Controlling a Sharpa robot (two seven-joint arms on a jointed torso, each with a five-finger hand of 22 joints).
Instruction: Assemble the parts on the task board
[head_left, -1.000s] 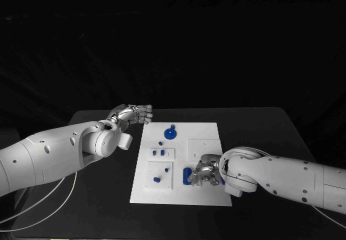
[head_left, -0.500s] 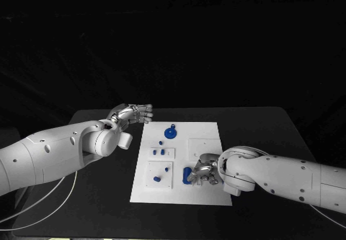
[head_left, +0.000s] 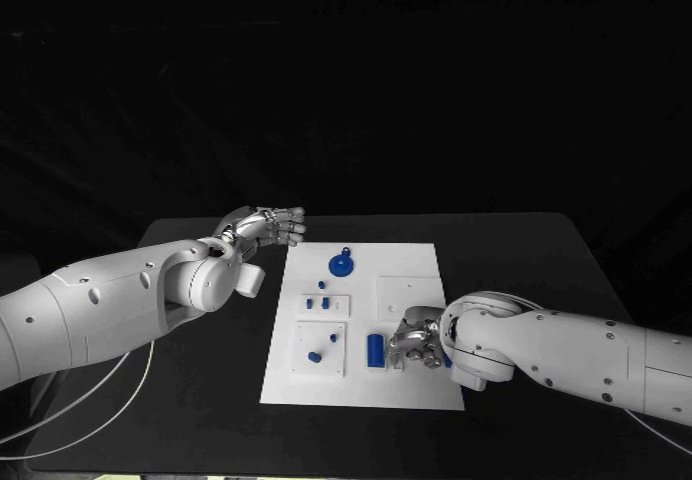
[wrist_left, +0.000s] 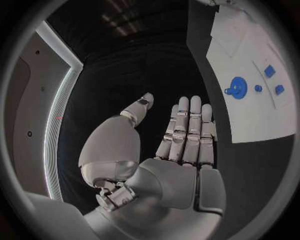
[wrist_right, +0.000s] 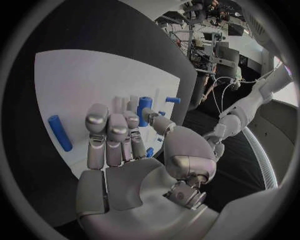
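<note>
Fingers of the right hand (head_left: 418, 343) curl empty beside a blue peg (wrist_right: 144, 110) its wrist view reveals.

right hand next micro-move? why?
Probably move the right hand right, away from the blue cylinder. It lies flat on the task board just beside the fingers, apparently ungripped, with the fingers curled. The left hand sits open off the board's far corner, so it isn't helping.

A black tabletop (head_left: 519, 260) carries everything, its bare surface showing on all sides. A pale cable (head_left: 108, 395) loops across its near left part. Behind the far edge hangs what looks like a dark curtain (head_left: 433, 110), though its folds are hard to make out.
</note>
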